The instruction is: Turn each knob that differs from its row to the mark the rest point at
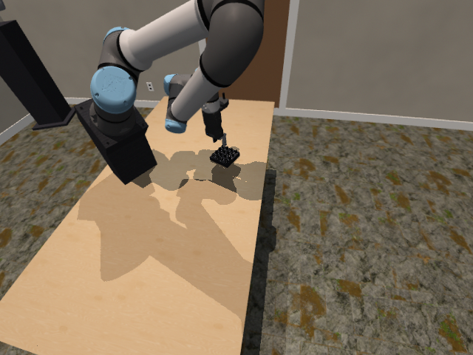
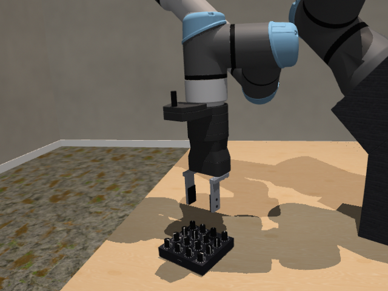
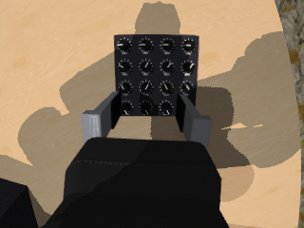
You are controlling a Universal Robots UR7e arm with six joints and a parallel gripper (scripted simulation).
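With its fingers wide apart and empty, the gripper hangs above the knob box, well clear.

End effector pointing downward, its two fingers parallel and spread wide, suspended above the table.

Plain grey-brown walls meet a pale baseboard. A brown door stands in a light frame, with a wall outlet well to its left in the top view. Mottled grey carpet with rust and green patches surrounds the light wood tabletop, crossed by broad shadows.
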